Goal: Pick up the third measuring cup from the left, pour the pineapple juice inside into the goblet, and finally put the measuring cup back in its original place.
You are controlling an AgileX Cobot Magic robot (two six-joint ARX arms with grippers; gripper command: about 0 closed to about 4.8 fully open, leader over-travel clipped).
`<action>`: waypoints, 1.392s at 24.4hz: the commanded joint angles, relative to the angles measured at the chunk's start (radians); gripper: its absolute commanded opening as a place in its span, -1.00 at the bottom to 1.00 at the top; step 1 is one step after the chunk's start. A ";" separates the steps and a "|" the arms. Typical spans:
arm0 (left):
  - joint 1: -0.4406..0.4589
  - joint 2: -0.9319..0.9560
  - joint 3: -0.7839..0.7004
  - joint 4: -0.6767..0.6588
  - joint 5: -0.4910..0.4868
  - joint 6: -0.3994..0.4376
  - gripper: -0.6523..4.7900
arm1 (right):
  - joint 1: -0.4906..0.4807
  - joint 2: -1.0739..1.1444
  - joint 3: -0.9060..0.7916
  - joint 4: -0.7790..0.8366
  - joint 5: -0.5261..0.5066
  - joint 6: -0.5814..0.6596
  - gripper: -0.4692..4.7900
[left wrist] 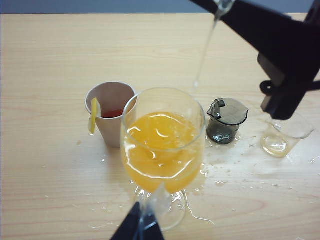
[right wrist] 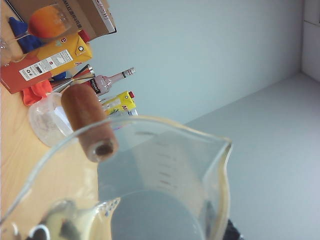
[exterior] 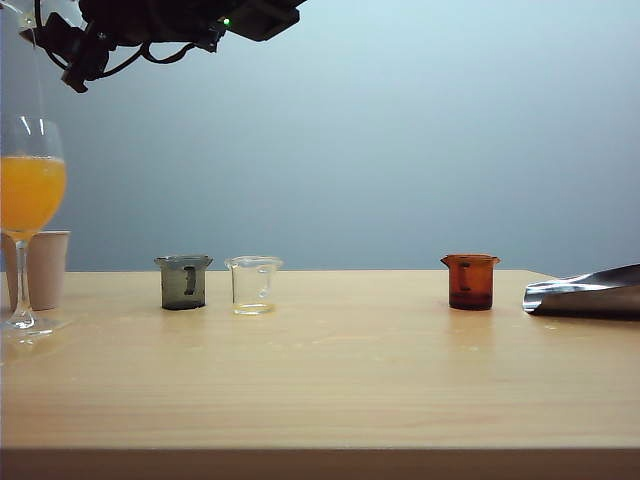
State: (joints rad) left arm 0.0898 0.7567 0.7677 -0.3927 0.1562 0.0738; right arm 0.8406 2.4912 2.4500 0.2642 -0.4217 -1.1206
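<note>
Left wrist view: my right gripper (left wrist: pixel 280 55), clamped on the third measuring cup (right wrist: pixel 150 190), tips it above the goblet (left wrist: pixel 162 145) — left gripper (left wrist: pixel 141 227) grips nothing.

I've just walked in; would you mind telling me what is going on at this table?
The right gripper holds the third measuring cup tipped high above the goblet, and a thin stream of pineapple juice is falling toward its rim. The left gripper appears closed on nothing. The goblet is already well filled with orange-yellow liquid, and droplets lie on the table around it.
</note>
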 commanded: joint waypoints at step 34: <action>0.000 -0.003 0.003 0.012 0.002 0.000 -0.77 | 0.009 -0.010 0.011 0.048 -0.026 -0.068 -0.43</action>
State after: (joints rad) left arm 0.0895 0.7567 0.7677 -0.3927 0.1562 0.0738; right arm 0.8444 2.4912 2.4523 0.2874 -0.4442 -1.1835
